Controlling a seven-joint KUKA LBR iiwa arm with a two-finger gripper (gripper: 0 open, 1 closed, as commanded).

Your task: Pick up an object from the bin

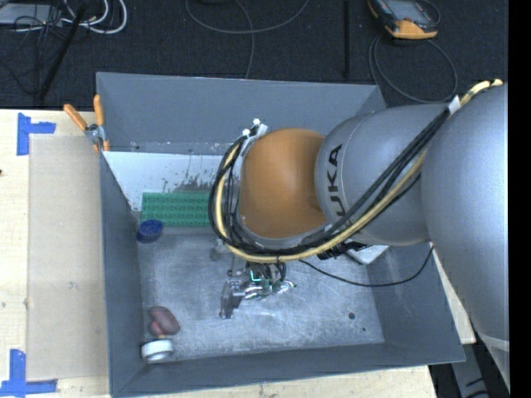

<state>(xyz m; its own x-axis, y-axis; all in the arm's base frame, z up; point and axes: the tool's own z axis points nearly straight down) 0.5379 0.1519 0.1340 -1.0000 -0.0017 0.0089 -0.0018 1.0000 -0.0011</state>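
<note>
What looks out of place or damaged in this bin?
Nothing stands out. The green block, blue cap, brown lump and white ring lie at the left of the bin; the gripper hangs above a bare patch.

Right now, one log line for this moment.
hand: over centre floor of bin | nearest, lower left: brown lump, white ring | upper left: green ridged block, blue cap

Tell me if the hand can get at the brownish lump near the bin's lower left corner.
Probably yes. Bare bin floor lies between the hand and the brownish lump; only the white cap beside it could crowd a grasp.
</note>
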